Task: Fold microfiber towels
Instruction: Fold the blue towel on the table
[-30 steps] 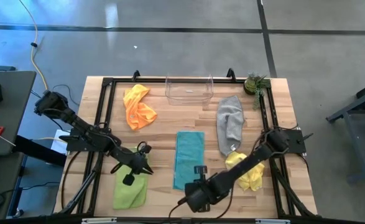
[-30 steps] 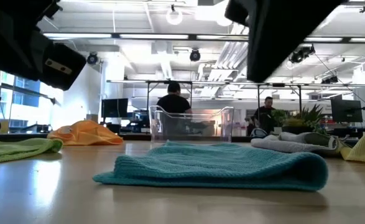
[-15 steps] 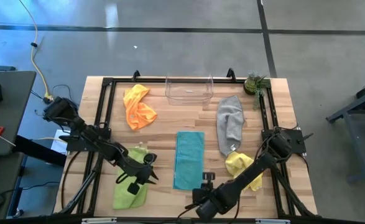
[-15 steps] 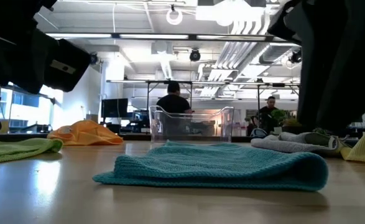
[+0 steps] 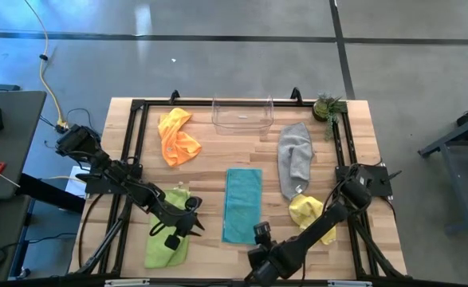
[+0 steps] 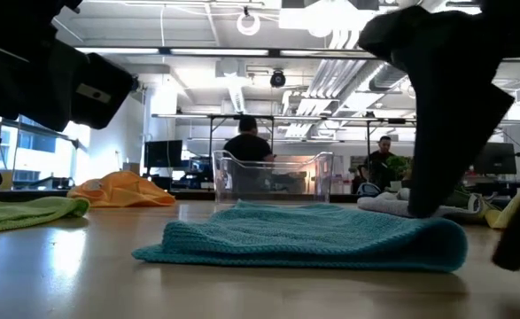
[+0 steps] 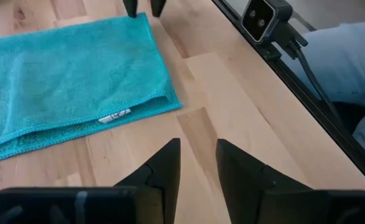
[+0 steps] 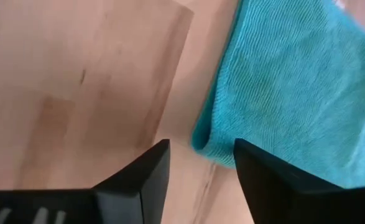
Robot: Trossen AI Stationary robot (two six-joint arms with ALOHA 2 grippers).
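Our right claw (image 5: 259,233) hangs spread and empty just off the teal towel (image 5: 242,204), at its five o'clock corner; we judge that it has come down to grasp that corner. Our left claw (image 5: 192,226) sits at the towel's eight o'clock, parted a little, holding nothing, over the lime green towel (image 5: 167,240). Out across the tabletop (image 5: 218,151): orange towel (image 5: 177,137) at eleven, grey towel (image 5: 295,159) at one, yellow towel (image 5: 309,214) at four, all crumpled, waiting.
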